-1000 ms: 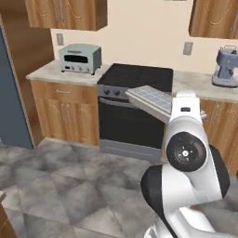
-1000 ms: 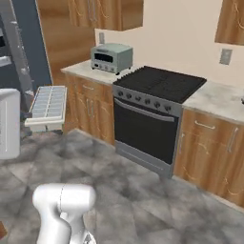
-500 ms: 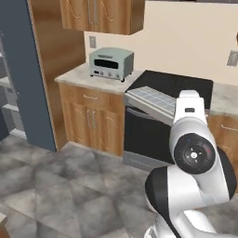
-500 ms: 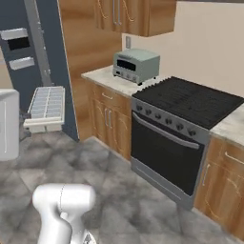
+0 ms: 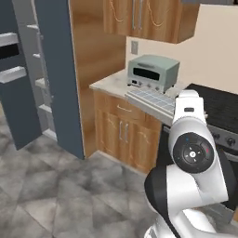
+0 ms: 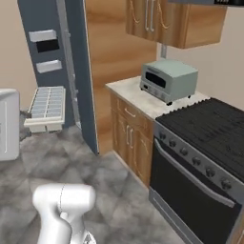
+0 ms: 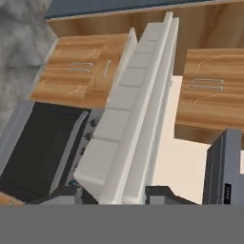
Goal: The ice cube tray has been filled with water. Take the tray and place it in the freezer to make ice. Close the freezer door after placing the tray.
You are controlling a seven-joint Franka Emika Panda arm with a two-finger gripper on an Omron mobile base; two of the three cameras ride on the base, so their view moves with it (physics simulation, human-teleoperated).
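The ice cube tray (image 6: pixel 46 107) is already taken up: it hangs in the air, carried level at the end of the arm, above the floor (image 6: pixel 119 190) and not on any tabletop. In the hand view the end effector (image 7: pixel 114 193) has its two fingers closed on one short end of the tray, and the long tray runs away from the camera. So the first part of the task — to take the tray — looks done.

The freezer (image 5: pixel 39 83) stands open at the left of the left base view, with pale shelves inside, and the freezer door (image 5: pixel 16 79) is swung wide, its pale bins showing on the inner face. The tray is not yet inside; in the right base view it is near the slate-grey fridge, in front of the open door, but apart from it.

What is left, as I judge it: to bring the tray to a shelf, set it down flat so the water does not spill, let it go, and then close the door.

The toaster (image 6: pixel 168 79) on the tabletop (image 6: pixel 138 97) plays no part.
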